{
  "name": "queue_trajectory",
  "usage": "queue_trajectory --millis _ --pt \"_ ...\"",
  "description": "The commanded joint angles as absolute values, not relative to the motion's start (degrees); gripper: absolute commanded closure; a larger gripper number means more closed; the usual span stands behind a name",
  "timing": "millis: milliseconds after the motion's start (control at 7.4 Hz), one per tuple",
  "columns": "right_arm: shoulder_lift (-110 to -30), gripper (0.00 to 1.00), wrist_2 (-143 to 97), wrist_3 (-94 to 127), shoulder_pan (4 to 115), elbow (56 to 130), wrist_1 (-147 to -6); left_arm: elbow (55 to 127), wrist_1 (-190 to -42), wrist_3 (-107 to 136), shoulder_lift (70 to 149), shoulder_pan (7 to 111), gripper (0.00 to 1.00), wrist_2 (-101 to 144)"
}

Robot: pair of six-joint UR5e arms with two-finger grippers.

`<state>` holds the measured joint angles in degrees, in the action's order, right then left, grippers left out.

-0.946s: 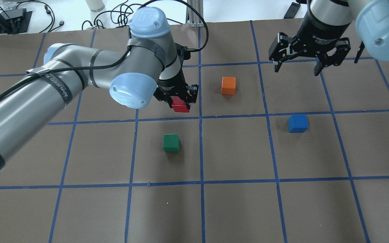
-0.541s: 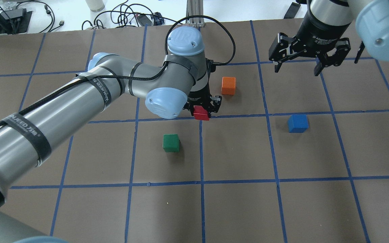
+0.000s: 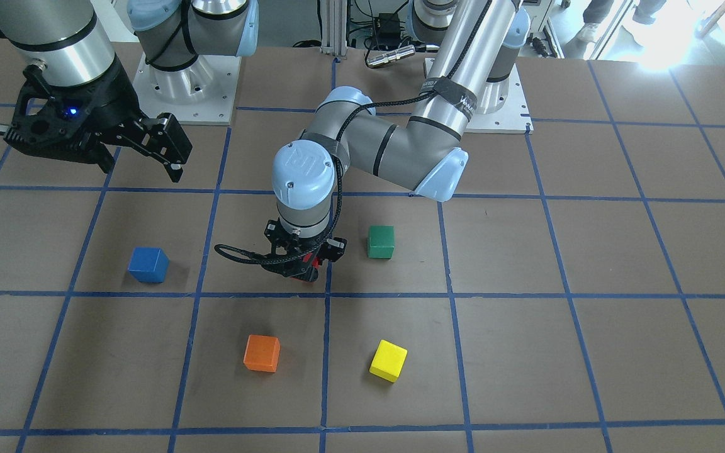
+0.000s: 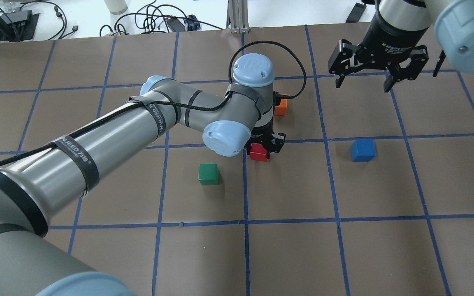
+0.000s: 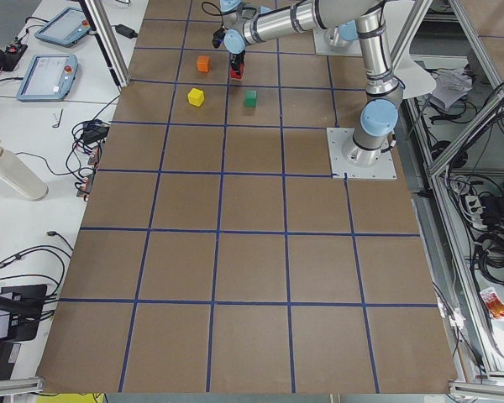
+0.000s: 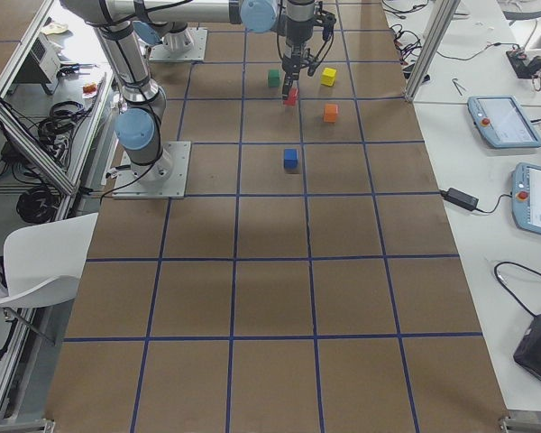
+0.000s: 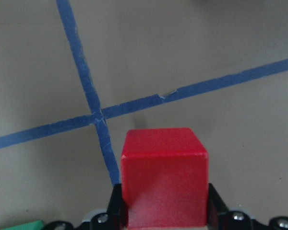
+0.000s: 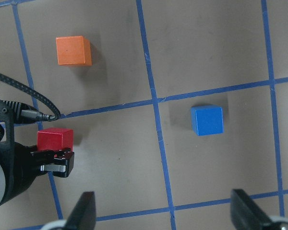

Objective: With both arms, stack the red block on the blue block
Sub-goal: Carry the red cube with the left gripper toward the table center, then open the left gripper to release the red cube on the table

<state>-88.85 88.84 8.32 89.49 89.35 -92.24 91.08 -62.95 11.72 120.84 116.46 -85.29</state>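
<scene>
The red block [image 4: 259,152] sits clenched in the left pincer [image 4: 264,149], apparently just clear of the counter [image 4: 294,255]. Over the last second it has travelled right and nearer the robot, from the far-left cell across the tape crossing [image 7: 98,117] that now lies just beyond it. The blue block [image 4: 363,150] has not moved and stays well apart to the right, while the red block is already being lowered.

The left arm's wrist now hides part of the orange block [image 4: 282,109], which earlier showed whole; the green block [image 4: 208,174] lies near on the left, untouched.

The right pincer [image 4: 362,86] hangs released, jaws wide, high up and roughly in line with the blue block, in the same place as before; its part in a two-arm task is not yet begun.

Readable writing: the strap [image 4: 76,150] on the left arm shows "NJEED" and then characters too small to read; the joint cap [image 4: 254,68] bears a UR logo; white lettering on the right pincer's body seems to begin "2F Adaptive", the rest too small.
</scene>
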Motion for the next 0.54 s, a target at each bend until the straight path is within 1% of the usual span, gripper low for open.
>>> queue_trajectory --millis 0,135,270,405 --pt "-88.86 0.00 89.12 8.35 89.47 89.30 -92.20 90.27 -63.63 11.43 119.55 116.81 0.00 -85.60" --pt "-88.86 0.00 89.12 8.26 89.47 89.30 -92.20 89.74 -65.29 10.99 118.31 116.37 0.00 -86.30" --pt "-88.94 0.00 88.69 9.31 89.56 89.38 -92.20 88.87 -68.96 10.55 116.13 113.50 0.00 -91.18" --pt "-88.68 0.00 87.81 10.71 90.08 89.65 -92.20 87.38 -71.60 10.02 113.15 108.16 0.00 -94.28"
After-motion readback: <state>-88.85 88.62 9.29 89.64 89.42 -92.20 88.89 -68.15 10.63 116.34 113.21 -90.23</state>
